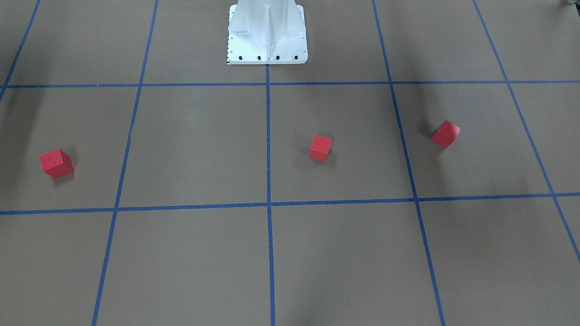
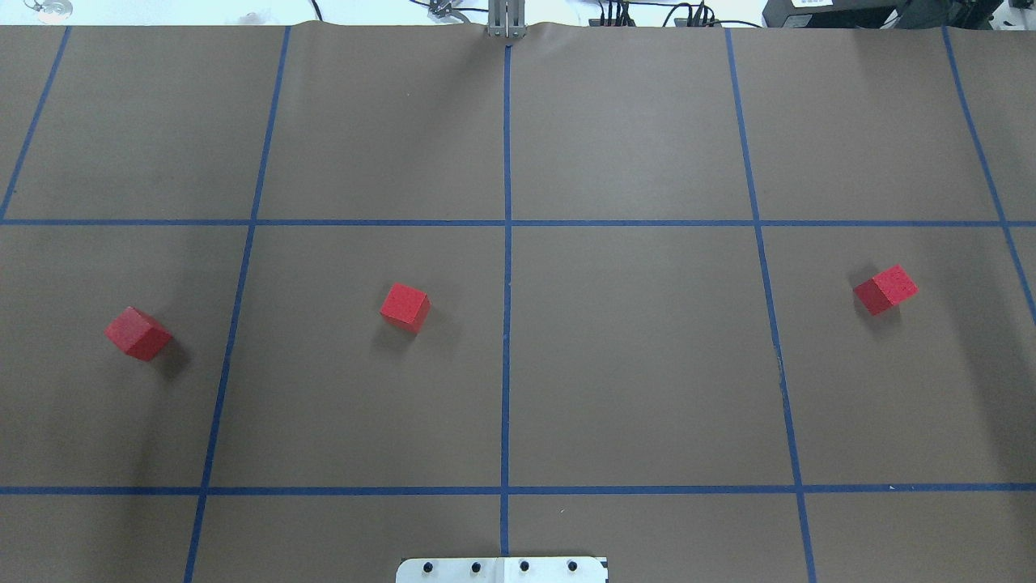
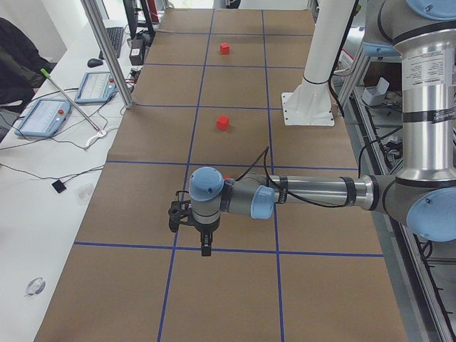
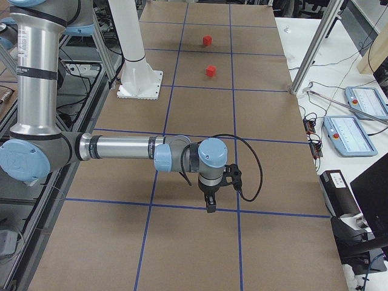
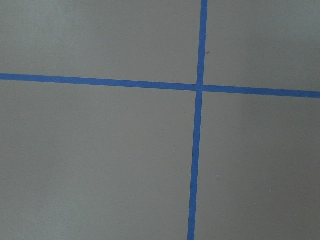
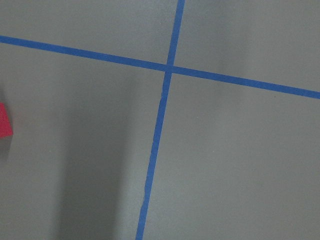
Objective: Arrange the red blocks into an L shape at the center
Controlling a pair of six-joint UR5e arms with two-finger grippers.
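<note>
1. Exterior front-facing: the middle red block [image 1: 320,148] sits on the brown surface [image 1: 195,145], in the grid square just to the robot's left of the center [image 1: 268,149]. The center is the blue tape line that runs out from the white base plate [image 1: 267,56]. This block is near the line but does not touch it. The left red block [image 1: 446,134] lies in the next square over, just past a tape line. The right red block [image 1: 56,163] lies well apart on the other side of the center.
2. Overhead exterior: the three lie in a loose row across the middle band of squares. Each is turned at an angle to the grid, and none touches another.
3. Exterior left: the left end effector [image 3: 206,249] hangs from the near arm, pointing down over the surface close to a tape crossing. I cannot tell whether its fingers are apart or together. The middle and right red blocks show further along the surface.
4. Exterior right: the right end effector [image 4: 210,206] hangs from the near arm, pointing down close to a tape line. Its state cannot be told here either. The middle and left red blocks show beyond it.
5. Left wrist-mounted: only brown surface and one tape crossing.
6. Right wrist-mounted: a tape crossing, and at the left edge a sliver of one of the red blocks [image 6: 4,120], cut off by the frame.
</note>
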